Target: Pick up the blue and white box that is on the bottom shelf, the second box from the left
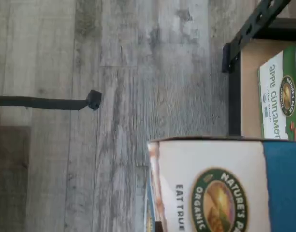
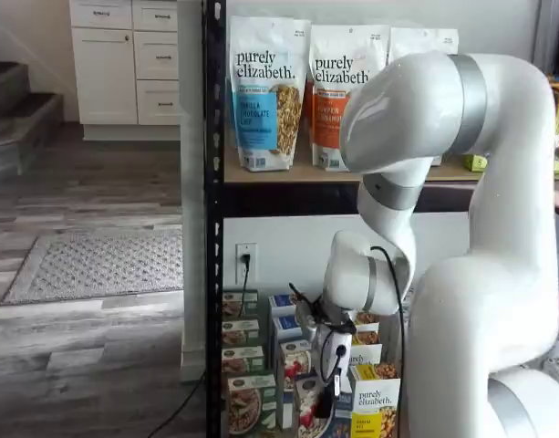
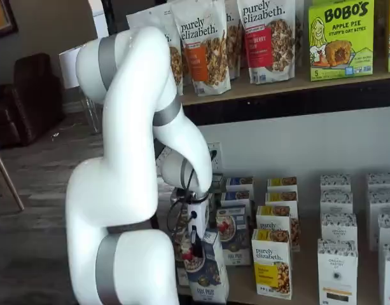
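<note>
Low at the rack's front, the gripper (image 3: 193,246) hangs from the white arm (image 3: 128,165), and its black fingers are closed on the blue box (image 3: 207,276). In both shelf views the box sits tilted just ahead of the front row of cartons, its bowl-and-berries picture facing outward. A black cable (image 2: 402,306) loops down beside the wrist.

The wrist view shows the box (image 1: 225,188) very close. Its white band carries a round green "Nature's Path Organic" seal, and the blue part begins beside that band. Behind it lies grey plank floor (image 1: 114,96), so that end of the box is out over the floor rather than over the shelf board. A black post (image 1: 234,92) and the tan board of the bottom shelf (image 1: 249,87) show at one corner, with a green "Apple Cinnamon" carton (image 1: 283,96) on the board.

In a shelf view the gripper (image 2: 326,392) is low between a row of green cartons (image 2: 243,360) and a yellow "purely elizabeth" carton (image 2: 375,411), and the held box (image 2: 306,406) is partly hidden by it. More blue cartons (image 3: 234,232) stand just behind the held one on the bottom shelf (image 3: 245,295), a yellow carton (image 3: 273,267) is beside them, and white cartons (image 3: 338,254) stand further along. Granola bags (image 3: 204,44) line the wood tier above.
</note>
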### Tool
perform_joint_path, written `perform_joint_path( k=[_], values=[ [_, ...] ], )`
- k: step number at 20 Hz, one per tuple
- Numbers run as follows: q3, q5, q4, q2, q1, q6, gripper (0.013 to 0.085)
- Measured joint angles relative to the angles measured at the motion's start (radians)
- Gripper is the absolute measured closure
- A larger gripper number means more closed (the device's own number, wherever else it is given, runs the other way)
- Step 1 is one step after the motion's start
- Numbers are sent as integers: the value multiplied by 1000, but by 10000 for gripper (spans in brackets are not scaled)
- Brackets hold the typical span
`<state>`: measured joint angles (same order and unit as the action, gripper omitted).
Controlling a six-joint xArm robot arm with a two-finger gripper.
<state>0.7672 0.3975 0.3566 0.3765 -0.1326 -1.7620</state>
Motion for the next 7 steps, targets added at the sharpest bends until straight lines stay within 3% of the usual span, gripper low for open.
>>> perform_joint_path(
  k=[7],
  values=[
    [-30,38,0,-54,7,-3,530]
  ],
)
